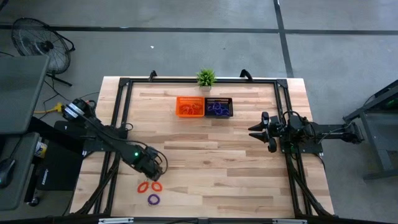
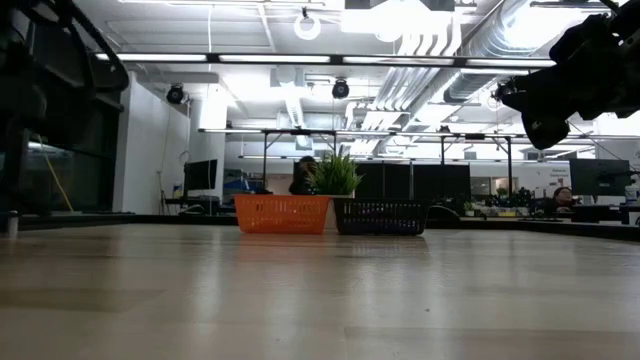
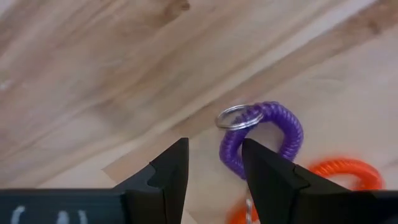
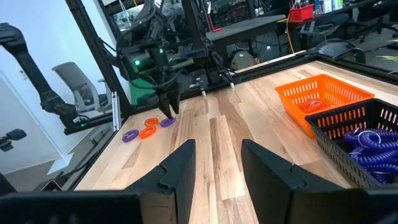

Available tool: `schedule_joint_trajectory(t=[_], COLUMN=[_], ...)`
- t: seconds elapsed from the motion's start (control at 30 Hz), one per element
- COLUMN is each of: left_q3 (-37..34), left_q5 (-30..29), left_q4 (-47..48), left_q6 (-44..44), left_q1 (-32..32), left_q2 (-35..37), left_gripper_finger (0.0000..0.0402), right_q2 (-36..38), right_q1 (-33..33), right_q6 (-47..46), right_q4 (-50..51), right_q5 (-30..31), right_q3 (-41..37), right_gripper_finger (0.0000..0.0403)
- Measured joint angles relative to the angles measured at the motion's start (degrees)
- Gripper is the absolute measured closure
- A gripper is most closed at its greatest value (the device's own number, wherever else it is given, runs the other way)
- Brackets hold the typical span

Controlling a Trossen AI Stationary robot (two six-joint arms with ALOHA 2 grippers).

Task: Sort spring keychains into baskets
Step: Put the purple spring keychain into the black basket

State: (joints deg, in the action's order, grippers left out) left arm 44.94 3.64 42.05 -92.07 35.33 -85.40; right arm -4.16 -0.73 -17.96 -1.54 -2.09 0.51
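The left claw (image 3: 214,165), fingers parted and empty, hangs over a purple spring keychain (image 3: 264,137) lying on the counter (image 1: 211,155) well short of the orange basket (image 1: 189,106); it looks light and springy, best pinched across its coil.

We see two baskets (image 1: 204,107) side by side just in front of the potted plant (image 1: 206,78); four spring keychains (image 1: 151,190) lie far from it, near the table's (image 1: 236,162) opposite edge.
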Motion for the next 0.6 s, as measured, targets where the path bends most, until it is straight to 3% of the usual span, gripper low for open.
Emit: schedule_joint_trajectory(t=[0.6], left_q3=[1.55], left_q5=[-0.53], left_q4=[0.44], left_q6=[0.24], left_q1=[-0.07], left_q2=[-6.5], left_gripper_finger=[0.0255], right_q2=[0.0], right_q1=[0.0], right_q6=[0.0], right_q4=[0.01], right_q5=[0.0], right_q3=[0.01], right_gripper_finger=[0.0279])
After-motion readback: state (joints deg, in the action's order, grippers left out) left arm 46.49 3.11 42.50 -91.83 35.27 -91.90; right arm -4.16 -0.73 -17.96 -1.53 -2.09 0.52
